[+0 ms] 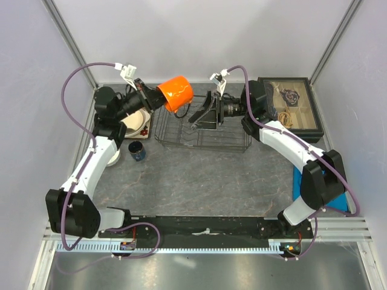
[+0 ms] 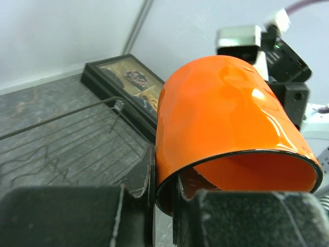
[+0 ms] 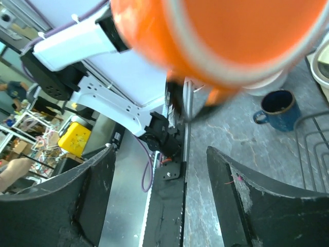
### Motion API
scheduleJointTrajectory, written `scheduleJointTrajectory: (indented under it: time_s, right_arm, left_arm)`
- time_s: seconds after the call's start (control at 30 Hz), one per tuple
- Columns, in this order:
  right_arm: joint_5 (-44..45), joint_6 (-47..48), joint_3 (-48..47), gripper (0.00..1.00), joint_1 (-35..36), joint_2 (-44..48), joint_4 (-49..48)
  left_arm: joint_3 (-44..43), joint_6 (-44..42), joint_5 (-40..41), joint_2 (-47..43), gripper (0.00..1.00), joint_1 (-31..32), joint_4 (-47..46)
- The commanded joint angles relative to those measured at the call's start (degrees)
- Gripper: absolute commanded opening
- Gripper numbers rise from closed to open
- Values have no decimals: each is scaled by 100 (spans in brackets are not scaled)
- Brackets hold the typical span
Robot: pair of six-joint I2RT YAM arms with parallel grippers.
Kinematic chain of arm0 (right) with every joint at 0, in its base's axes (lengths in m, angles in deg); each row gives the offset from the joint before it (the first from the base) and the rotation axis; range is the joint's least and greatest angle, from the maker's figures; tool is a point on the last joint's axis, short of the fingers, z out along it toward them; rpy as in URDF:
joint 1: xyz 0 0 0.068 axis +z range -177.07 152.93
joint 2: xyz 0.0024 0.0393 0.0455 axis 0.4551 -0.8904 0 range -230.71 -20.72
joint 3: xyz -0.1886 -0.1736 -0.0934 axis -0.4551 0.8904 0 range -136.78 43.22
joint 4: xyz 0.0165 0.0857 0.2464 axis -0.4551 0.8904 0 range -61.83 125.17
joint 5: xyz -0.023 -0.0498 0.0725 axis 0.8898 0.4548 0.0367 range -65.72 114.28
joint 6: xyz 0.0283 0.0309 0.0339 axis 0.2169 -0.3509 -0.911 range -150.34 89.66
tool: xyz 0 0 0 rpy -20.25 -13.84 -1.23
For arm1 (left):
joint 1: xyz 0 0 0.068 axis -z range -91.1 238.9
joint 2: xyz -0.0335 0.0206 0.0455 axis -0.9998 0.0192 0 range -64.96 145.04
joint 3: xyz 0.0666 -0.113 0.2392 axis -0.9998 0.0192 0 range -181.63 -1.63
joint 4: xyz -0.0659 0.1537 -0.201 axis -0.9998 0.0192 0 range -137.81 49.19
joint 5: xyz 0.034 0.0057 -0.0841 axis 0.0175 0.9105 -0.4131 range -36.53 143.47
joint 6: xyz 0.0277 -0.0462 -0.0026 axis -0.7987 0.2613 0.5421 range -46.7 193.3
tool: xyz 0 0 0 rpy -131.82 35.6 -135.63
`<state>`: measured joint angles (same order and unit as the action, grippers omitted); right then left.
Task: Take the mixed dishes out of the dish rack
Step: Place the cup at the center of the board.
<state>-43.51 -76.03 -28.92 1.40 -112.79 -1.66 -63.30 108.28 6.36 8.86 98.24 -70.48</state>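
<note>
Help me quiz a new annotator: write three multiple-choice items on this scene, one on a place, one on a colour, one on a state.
1. Where does the dark blue ceramic mug stand?
A) on the grey table, left of the dark wire dish rack
B) inside the rack
C) on a shelf
2. What colour is the glossy cup clamped in the left gripper?
A) green
B) orange
C) white
3. How is the right gripper?
A) shut on a plate
B) shut on the cup
C) open, empty
1 A: it stands on bare tabletop beside the rack.
2 B: both views show orange.
3 C: its fingers stand apart with nothing between.
</note>
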Motion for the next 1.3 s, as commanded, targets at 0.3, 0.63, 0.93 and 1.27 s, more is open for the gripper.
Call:
scheduleJointTrajectory:
  time_s: [0.3, 0.63, 0.93, 1.27]
  right_arm:
    - [547, 2177, -169, 84, 18, 901, 2041]
    - [1031, 2819, -432, 87, 27, 990, 2876]
    - [1356, 3242, -468, 88, 18, 1130, 3342]
    - [1453, 3321, -450, 90, 18, 1156, 3431]
  left_arm:
    - [-1645, -2124, -457, -422, 2, -1487, 3599]
    - [-2447, -6491, 545, -465, 2, -2770, 8198]
    - [-1446, -8198, 1845, -1019, 2, -3140, 9237]
    - [-601, -9228, 2645, -975, 1, -3755, 9475]
